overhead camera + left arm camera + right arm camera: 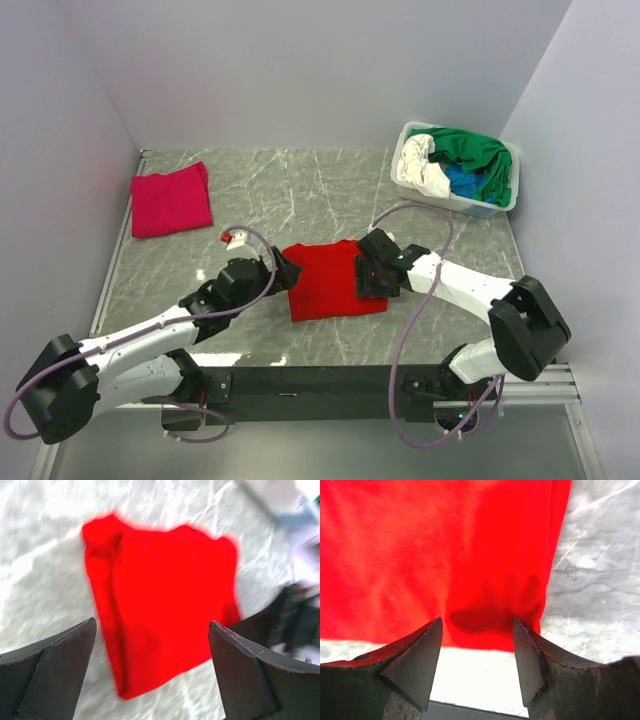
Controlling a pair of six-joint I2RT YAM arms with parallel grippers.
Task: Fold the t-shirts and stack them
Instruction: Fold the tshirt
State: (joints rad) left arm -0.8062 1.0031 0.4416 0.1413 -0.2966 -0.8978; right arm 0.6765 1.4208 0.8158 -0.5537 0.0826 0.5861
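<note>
Now the folded red t-shirt lies between the left pincer (gaping wide) and right pincer; parted, empty.

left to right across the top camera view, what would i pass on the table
magenta-pink shirt → left gripper → red shirt → right gripper → white basket

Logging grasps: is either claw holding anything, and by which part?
Nothing is held: left claw and right claw stand open near the bright red cloth t-shirt.
</note>
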